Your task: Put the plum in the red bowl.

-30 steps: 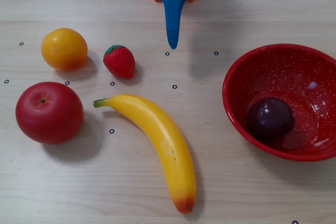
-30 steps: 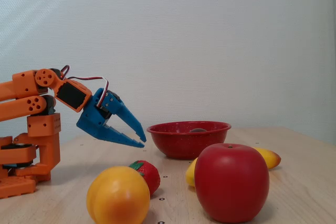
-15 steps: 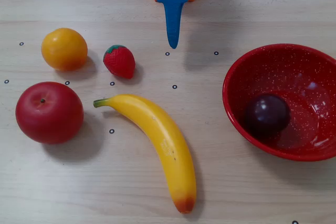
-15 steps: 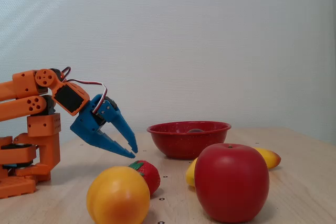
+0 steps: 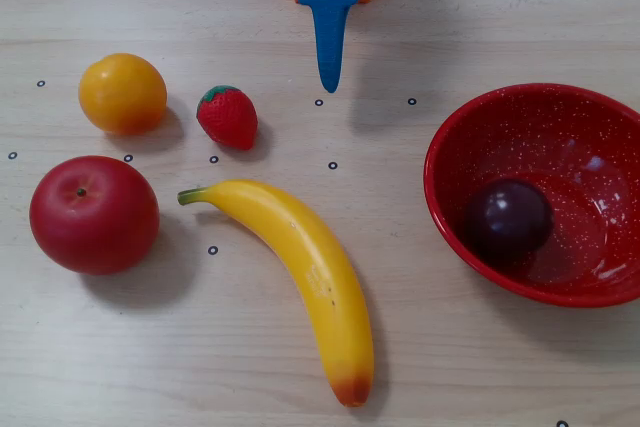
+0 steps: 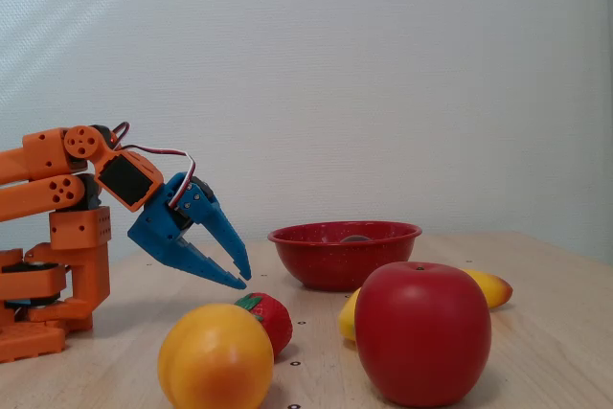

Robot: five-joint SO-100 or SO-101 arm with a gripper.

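The plum (image 5: 508, 219), small, glossy and dark purple, lies inside the red bowl (image 5: 455, 137) at the right of a fixed view, towards its left side. In the low side-on fixed view the red bowl (image 6: 345, 258) stands mid-table and only a sliver of the plum shows above its rim. My blue gripper (image 5: 328, 85) hangs at the top centre, well left of the bowl and apart from it. In the side-on view the gripper (image 6: 243, 280) points down above the table with its jaws open and nothing held.
A red apple (image 5: 93, 214), an orange (image 5: 122, 94), a strawberry (image 5: 228, 117) and a banana (image 5: 300, 267) lie left of the bowl. The orange arm base (image 6: 48, 275) stands at the left of the side-on view.
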